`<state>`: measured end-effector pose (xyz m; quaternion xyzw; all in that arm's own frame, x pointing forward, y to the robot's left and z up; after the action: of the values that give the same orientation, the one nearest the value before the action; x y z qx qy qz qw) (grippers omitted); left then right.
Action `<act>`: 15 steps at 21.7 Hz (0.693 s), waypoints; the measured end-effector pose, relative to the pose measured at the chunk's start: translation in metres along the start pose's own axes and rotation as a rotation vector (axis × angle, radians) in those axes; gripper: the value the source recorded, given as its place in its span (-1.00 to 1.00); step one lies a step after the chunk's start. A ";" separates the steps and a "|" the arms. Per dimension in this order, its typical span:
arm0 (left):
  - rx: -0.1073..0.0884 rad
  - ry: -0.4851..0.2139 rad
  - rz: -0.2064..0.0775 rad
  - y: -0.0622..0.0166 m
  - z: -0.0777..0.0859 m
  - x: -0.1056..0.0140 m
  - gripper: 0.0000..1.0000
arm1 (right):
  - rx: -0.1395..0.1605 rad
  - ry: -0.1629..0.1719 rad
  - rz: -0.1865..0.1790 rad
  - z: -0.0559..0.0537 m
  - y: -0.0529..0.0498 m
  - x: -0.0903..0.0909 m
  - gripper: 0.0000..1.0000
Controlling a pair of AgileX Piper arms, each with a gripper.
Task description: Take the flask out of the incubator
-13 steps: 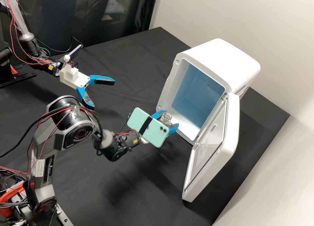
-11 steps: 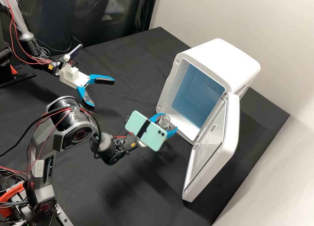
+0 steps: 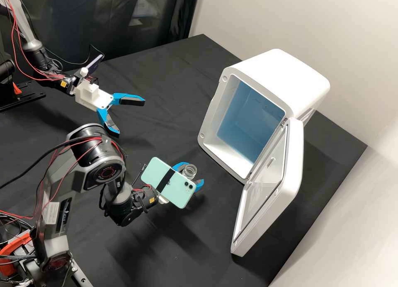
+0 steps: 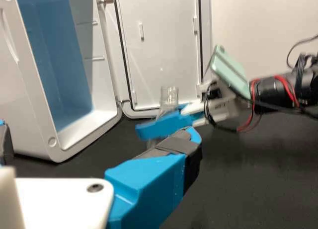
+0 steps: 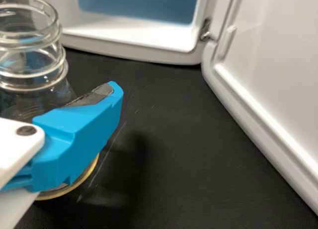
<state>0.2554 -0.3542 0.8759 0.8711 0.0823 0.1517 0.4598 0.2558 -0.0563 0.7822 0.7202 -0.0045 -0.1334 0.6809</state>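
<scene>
Outside incubator (image 3: 290, 77): flask (image 3: 190, 169) clamped in our right gripper (image 3: 191, 175); removal looks done.
Left gripper (image 3: 129, 116): spread, empty.
Next: we'd set down, release.

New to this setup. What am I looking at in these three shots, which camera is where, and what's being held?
Two dark grey robot arms work at a black bench. The wide picture comes from a fixed camera looking down on the bench. The other two come from a camera on each arm's wrist, so each shows its own blue fingers up close. On the bench stands a white incubator with a blue interior, its door swung open. The right gripper is shut on a clear glass flask, which is outside the incubator, in front of its opening. The left gripper hangs open off to the side, away from the incubator, holding nothing.
</scene>
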 end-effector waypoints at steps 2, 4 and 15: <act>0.000 0.000 -0.002 -0.0004 0.000 -0.001 1.00 | -0.014 0.011 -0.005 0.000 -0.004 0.002 -1.00; -0.001 0.001 -0.006 -0.0014 0.000 -0.002 1.00 | -0.023 0.020 -0.005 0.000 -0.006 0.003 -1.00; 0.000 0.000 0.001 0.0006 0.000 -0.003 1.00 | -0.031 0.031 0.011 0.002 -0.009 0.006 1.00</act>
<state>0.2531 -0.3556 0.8758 0.8712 0.0816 0.1519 0.4596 0.2595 -0.0588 0.7719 0.7114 0.0040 -0.1185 0.6927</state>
